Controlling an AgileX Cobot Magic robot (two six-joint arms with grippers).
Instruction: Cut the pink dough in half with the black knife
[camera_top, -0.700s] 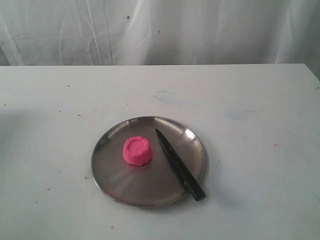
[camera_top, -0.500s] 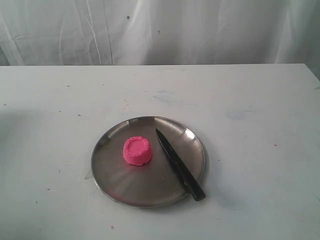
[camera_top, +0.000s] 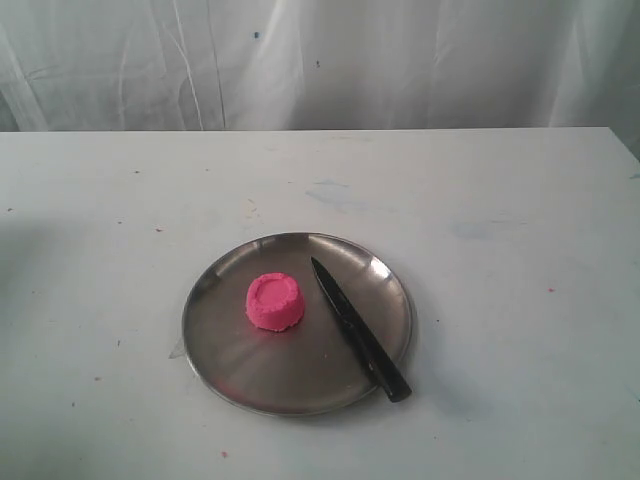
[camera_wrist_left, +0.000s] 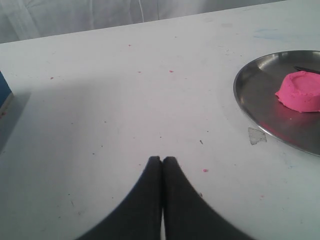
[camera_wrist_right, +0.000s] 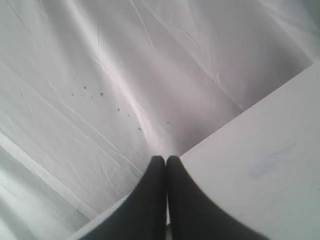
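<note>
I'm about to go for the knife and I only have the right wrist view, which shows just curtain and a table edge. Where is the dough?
Observer: In the exterior view the pink dough sits left of centre on a round steel plate, as one whole lump.
Operator: And the knife?
Observer: The black knife lies on the same plate, right of the dough and apart from it. Its tip points to the far side and its handle end rests over the near right rim.
Operator: Is the left arm near them?
Observer: No. The left gripper is shut above the table, clear of the plate's rim.
</note>
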